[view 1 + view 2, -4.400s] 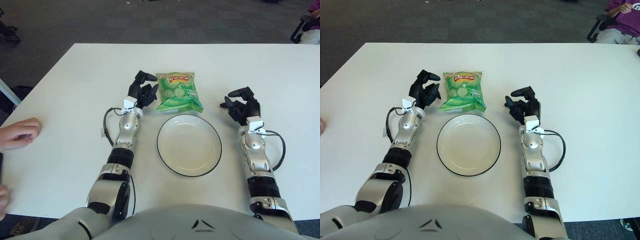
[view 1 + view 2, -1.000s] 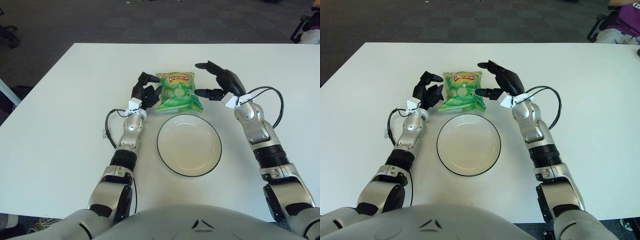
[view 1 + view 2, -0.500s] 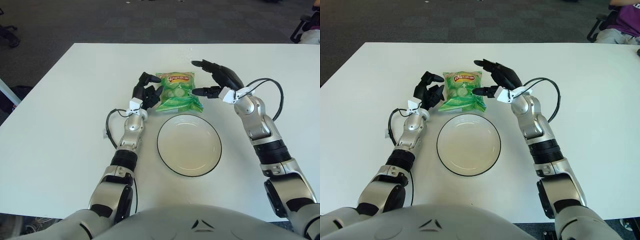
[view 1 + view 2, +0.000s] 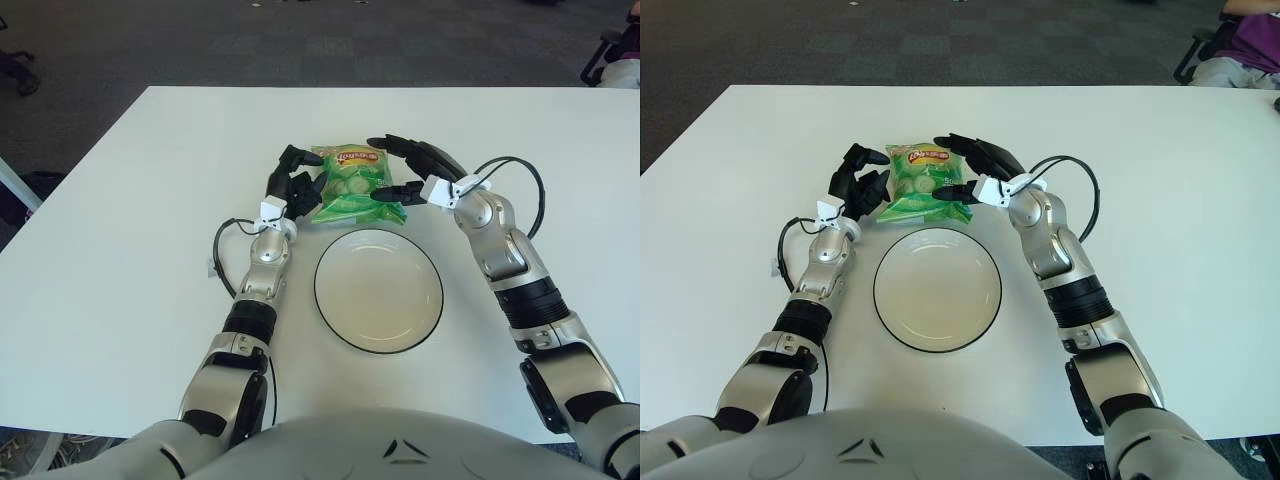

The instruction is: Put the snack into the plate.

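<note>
A crinkly green bag (image 4: 353, 183) lies behind a round plate (image 4: 379, 290). The right hand (image 4: 412, 170) reaches over it, fingers spread, holding nothing; the left hand (image 4: 292, 182) shows beside it, curled.

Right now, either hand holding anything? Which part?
Nothing held yet. Right hand is open, fingers spread around the snack bag's right edge. Left hand sits beside its left edge, grasping nothing.

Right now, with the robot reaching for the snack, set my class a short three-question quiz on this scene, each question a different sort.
1. True or false: the green crinkled snack bag already lies in the white black-rimmed round plate.
2. Which hand has its fingers spread around the bag's right edge? A. left hand B. right hand
3. Fill in: the bag lies on the white table, on the plate's ____ side.

Key: 1 false; 2 B; 3 far.
</note>
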